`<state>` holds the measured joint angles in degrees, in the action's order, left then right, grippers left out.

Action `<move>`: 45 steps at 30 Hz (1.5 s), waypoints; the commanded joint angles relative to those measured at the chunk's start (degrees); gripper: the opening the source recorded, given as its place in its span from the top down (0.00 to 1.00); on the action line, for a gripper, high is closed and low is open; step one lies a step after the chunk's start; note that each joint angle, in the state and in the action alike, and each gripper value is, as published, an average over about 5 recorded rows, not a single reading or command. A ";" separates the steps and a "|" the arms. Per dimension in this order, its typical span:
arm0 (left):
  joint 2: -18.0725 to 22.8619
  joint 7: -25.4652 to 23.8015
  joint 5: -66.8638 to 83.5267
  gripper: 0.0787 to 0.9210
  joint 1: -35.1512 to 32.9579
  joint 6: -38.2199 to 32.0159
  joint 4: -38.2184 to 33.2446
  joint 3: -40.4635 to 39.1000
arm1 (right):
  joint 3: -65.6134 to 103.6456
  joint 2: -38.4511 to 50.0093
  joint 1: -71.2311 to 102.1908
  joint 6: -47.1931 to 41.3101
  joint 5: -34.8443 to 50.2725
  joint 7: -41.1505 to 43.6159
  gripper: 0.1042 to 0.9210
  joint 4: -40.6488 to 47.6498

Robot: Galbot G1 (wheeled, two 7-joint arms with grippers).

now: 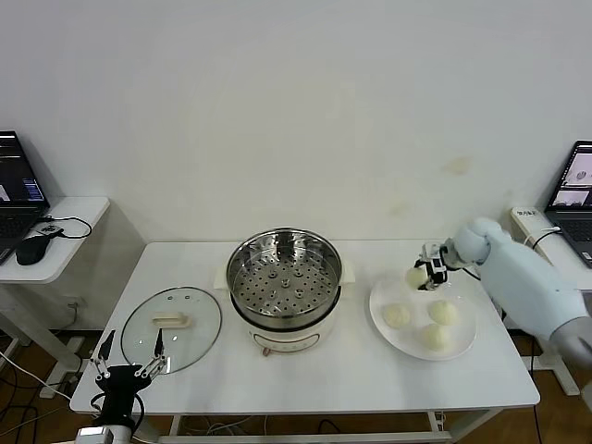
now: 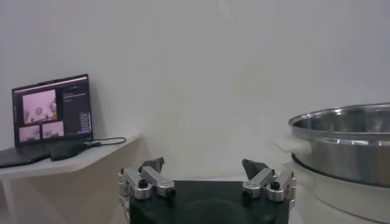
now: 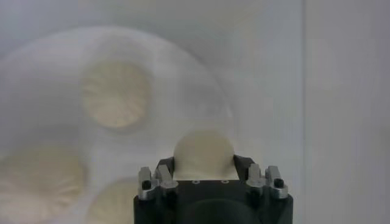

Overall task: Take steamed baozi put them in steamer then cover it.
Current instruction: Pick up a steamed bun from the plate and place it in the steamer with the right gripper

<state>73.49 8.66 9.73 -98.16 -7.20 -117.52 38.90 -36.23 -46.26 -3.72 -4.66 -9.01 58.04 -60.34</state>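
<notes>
Cream-white and dome-shaped, one steamed baozi (image 3: 203, 152) sits clamped between the jaws of our right gripper (image 1: 425, 275), whose arm reaches in from the right, raised over the plate (image 1: 465, 338) edge nearest the wall. Three more buns (image 1: 444, 313) lie below the jaws. Our left gripper (image 1: 130, 354) hangs parked, jaws wide, just before the cover (image 1: 171, 328) (lying flat on the table (image 1: 370, 384)). We read no writing
</notes>
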 commanded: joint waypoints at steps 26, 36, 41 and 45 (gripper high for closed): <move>0.16 -0.31 5.22 0.12 -1.73 -0.10 0.02 0.49 | -31.27 -23.36 -28.04 10.56 21.19 -2.06 0.36 -2.53; 0.90 -0.21 5.17 0.12 -1.68 -0.09 -0.46 1.59 | -35.23 -30.41 -22.97 21.36 7.86 -6.40 0.36 3.31; 1.09 -0.23 5.08 0.12 -1.03 -0.09 0.25 1.54 | -34.94 -32.66 -21.42 27.40 1.33 -8.88 0.36 8.52; 1.01 -0.29 5.04 0.12 -0.50 -0.01 0.74 1.52 | -34.61 -33.86 -20.34 30.72 -1.35 -10.33 0.35 11.45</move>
<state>74.44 8.38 14.74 -98.67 -7.23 -116.92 40.26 -68.98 -76.81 -24.60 20.19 -5.06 49.32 -52.96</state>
